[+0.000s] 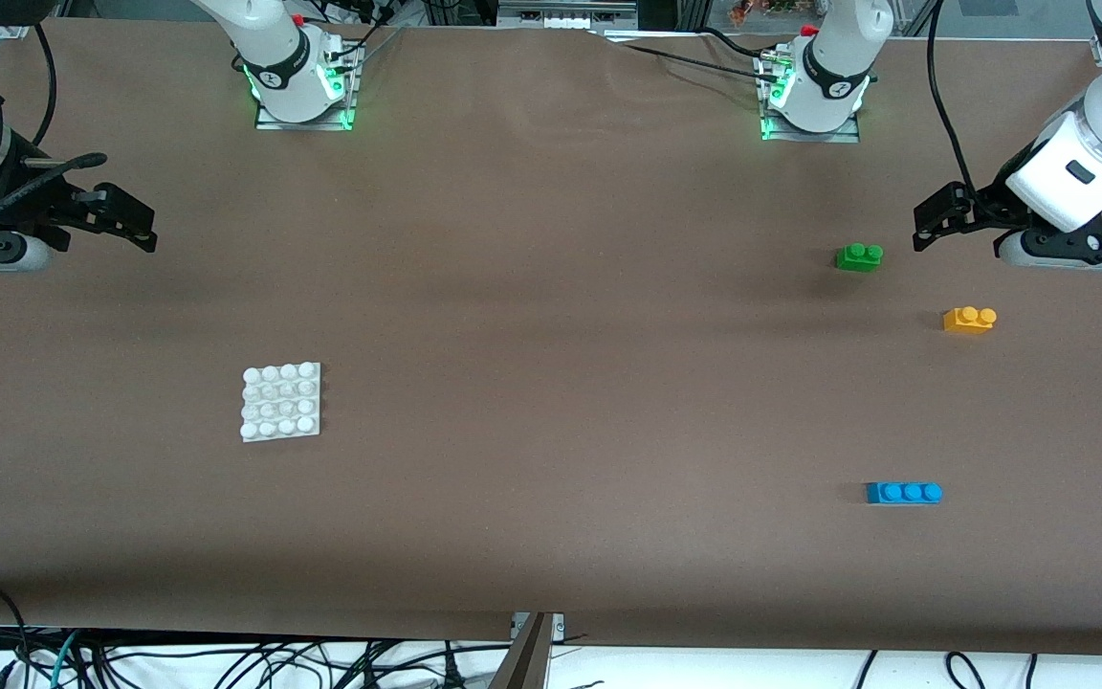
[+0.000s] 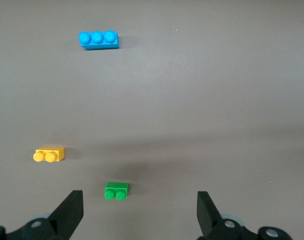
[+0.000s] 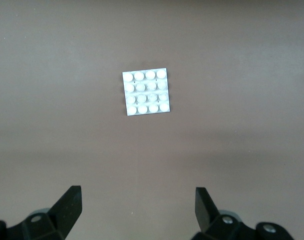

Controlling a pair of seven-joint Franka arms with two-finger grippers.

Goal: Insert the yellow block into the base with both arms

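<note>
Plainly, with the left gripper (image 1: 934,225) and right gripper (image 1: 135,225) both wide open and empty, the left could mistakenly grab the green brick (image 1: 859,256) beside the yellow block (image 1: 969,319).

Even, bright overhead light, soft shadows, perhaps slight edge blur.

Brown-covered table (image 1: 551,287), black cables (image 1: 226,660) below
</note>
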